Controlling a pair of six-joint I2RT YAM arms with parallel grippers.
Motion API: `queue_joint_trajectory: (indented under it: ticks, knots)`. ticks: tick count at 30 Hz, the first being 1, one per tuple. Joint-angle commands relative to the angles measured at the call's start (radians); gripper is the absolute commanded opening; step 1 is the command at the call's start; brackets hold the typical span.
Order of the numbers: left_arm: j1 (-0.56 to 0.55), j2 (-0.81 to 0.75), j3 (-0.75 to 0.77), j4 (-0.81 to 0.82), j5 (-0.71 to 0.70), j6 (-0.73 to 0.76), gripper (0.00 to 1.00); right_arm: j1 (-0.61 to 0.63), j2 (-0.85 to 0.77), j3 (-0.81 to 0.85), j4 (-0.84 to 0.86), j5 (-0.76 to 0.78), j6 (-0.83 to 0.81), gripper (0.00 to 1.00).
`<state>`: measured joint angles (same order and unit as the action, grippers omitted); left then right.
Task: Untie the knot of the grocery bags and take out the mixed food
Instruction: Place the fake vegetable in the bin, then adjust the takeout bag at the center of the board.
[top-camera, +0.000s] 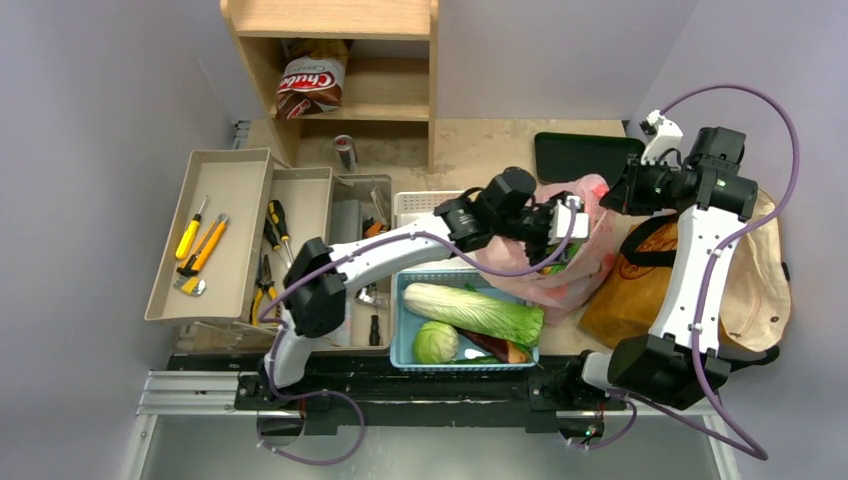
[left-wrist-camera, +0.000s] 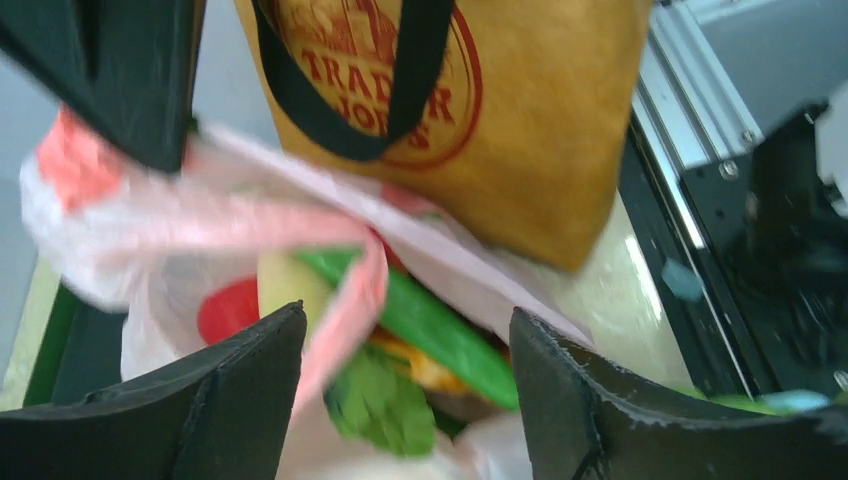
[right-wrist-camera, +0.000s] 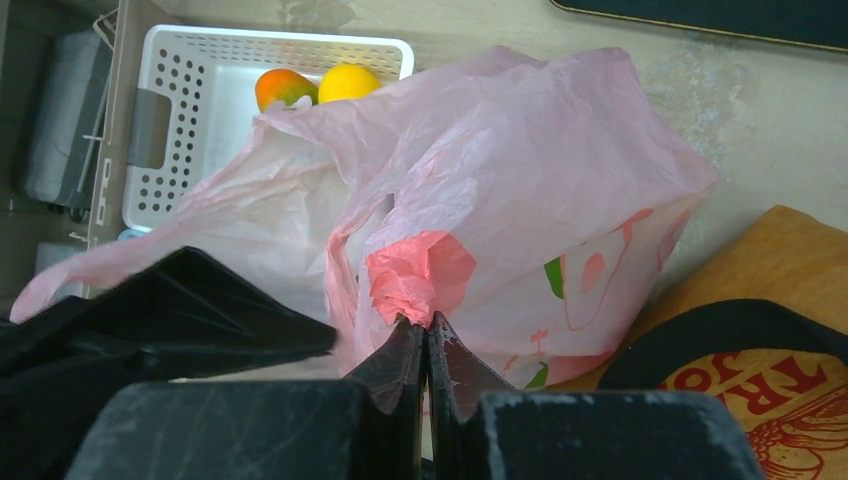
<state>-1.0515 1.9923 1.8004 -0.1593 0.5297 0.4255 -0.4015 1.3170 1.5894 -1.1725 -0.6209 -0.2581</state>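
Left jaws: spread wide, nothing between the pads. Right jaws: pressed tight on a crumpled pink wad (right-wrist-camera: 415, 275). Handle end or remnant of the knot, can't tell.

Tote (top-camera: 765, 290): far right, not in play.

Paper bag (top-camera: 625, 295): lying against the tote, just beside the pink bag (top-camera: 560, 275), straps untouched. My read: it's next in line.

Pink bag: mid-table, between paper bag and the baskets. The right gripper (right-wrist-camera: 428, 335) holds the wad off to its side, likely to keep the mouth open and stop the thin film collapsing. No tied lump spans the mouth, so I judge the knot undone.

Blue basket (top-camera: 405, 345): near edge, just beside the pink bag, holding napa (top-camera: 470, 312) and a round cabbage (top-camera: 436, 343). Short drop-off for whatever comes out.

White basket (right-wrist-camera: 190, 60): left of the bag, orange (right-wrist-camera: 348, 82) inside.

Over the mouth sits the left gripper (left-wrist-camera: 405, 395), pointing in, set to reach for food.

Inside: cucumber (left-wrist-camera: 430, 325), greens (left-wrist-camera: 380, 405), a red item (left-wrist-camera: 228, 310).

Loose pink strip (left-wrist-camera: 350, 300) droops across the opening by the left pad. Risk of pinching it along with the food.
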Motion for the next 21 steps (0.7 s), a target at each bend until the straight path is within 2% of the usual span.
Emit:
queue_joint_trajectory:
  ticks: [1, 3, 6, 9, 14, 21]
  knots:
    - [-0.029, 0.182, 0.227, -0.113, -0.049, -0.051, 0.68, -0.006, -0.04, 0.013, 0.005, -0.013, -0.038, 0.0]
    - [-0.03, 0.216, 0.252, -0.125, -0.078, -0.051, 0.58, -0.005, -0.034, 0.025, 0.012, -0.032, -0.029, 0.0]
    - [-0.029, 0.206, 0.183, -0.081, -0.124, -0.062, 0.55, -0.005, -0.019, 0.038, 0.041, -0.024, 0.005, 0.0]
    - [-0.03, 0.135, 0.018, 0.056, -0.128, -0.022, 0.64, -0.004, -0.004, 0.053, 0.066, 0.008, 0.038, 0.0]
    - [-0.037, 0.024, -0.185, 0.197, -0.131, 0.066, 0.76, -0.006, -0.026, 0.035, 0.135, 0.065, 0.094, 0.0]
    - [-0.041, 0.076, -0.131, 0.129, -0.156, 0.079, 0.8, -0.006, -0.06, -0.021, 0.169, 0.064, 0.159, 0.0]
